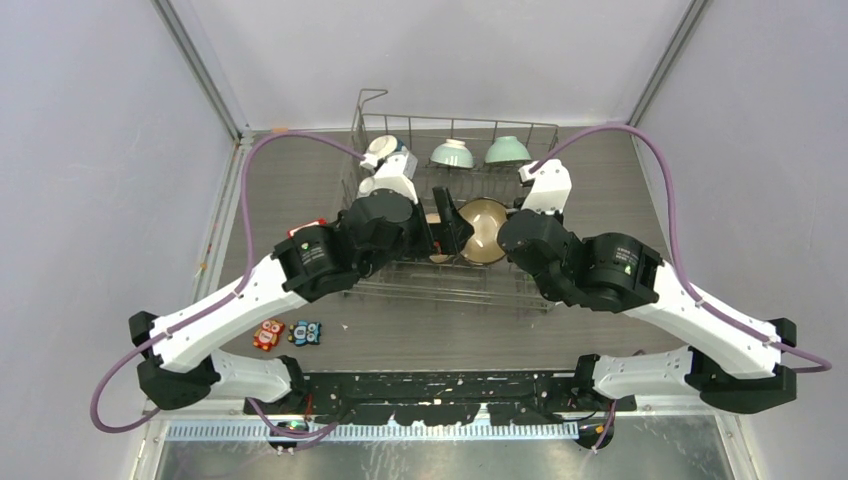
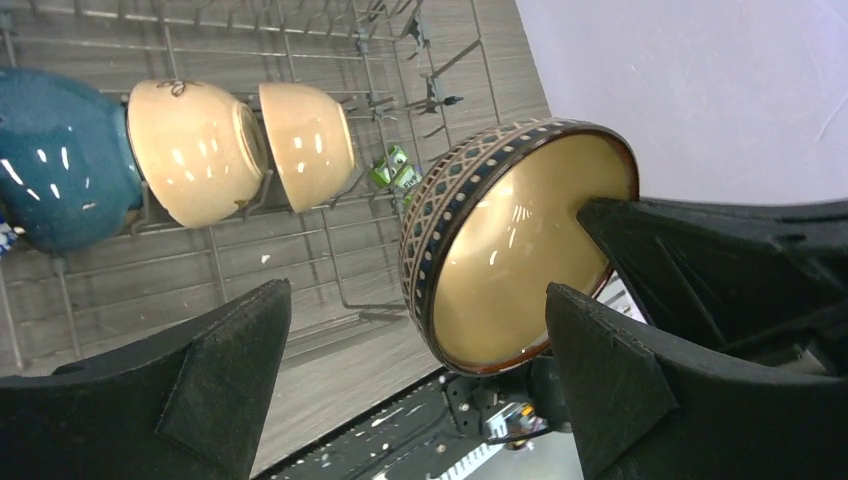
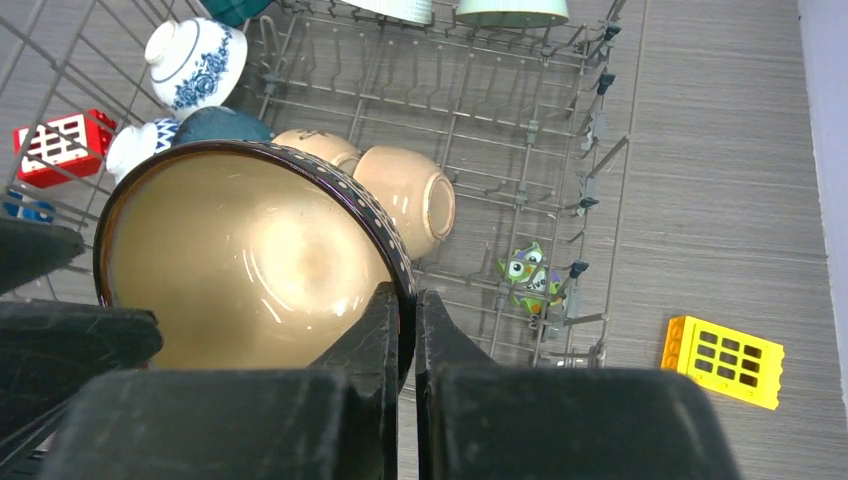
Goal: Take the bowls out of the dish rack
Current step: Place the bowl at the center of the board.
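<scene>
Covered from above, clipped at the edges

From above, the left arm (image 1: pixel 310 260) and right arm (image 1: pixel 600 270) hide much of the dish rack (image 1: pixel 450 290) and part of the tan bowl (image 1: pixel 484 230). The right wrist view's top edge cuts the mint bowl (image 3: pixel 511 10) and a white bowl (image 3: pixel 395 8); the left wrist view's left edge cuts the teal bowl (image 2: pixel 55 160).

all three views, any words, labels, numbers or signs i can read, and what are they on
No text here can be read.
Label on the left arm: too small to read.
Label on the right arm: too small to read.
Dark mark on the beige bowl: blurred, maybe writing, unreadable.
Outside of the brown bowl: dots and lattice only, no text.
</scene>
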`<action>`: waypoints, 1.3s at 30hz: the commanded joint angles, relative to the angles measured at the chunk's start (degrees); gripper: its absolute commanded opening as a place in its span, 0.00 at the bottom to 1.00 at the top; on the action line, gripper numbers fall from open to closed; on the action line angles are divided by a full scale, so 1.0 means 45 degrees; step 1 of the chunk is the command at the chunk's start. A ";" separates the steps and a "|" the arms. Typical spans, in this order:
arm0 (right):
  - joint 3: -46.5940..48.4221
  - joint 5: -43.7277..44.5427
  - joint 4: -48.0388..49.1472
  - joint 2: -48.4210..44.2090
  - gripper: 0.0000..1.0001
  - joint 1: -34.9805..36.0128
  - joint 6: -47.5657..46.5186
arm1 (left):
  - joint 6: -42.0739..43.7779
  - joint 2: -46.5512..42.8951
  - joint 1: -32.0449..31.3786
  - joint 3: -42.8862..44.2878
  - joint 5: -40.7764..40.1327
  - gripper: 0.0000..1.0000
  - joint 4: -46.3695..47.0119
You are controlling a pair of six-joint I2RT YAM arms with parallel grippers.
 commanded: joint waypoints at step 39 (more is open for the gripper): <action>-0.0088 -0.1888 0.2177 0.0500 0.01 -0.2199 0.1460 | 0.0028 0.3167 0.0748 0.3327 -0.2252 0.47 -0.2756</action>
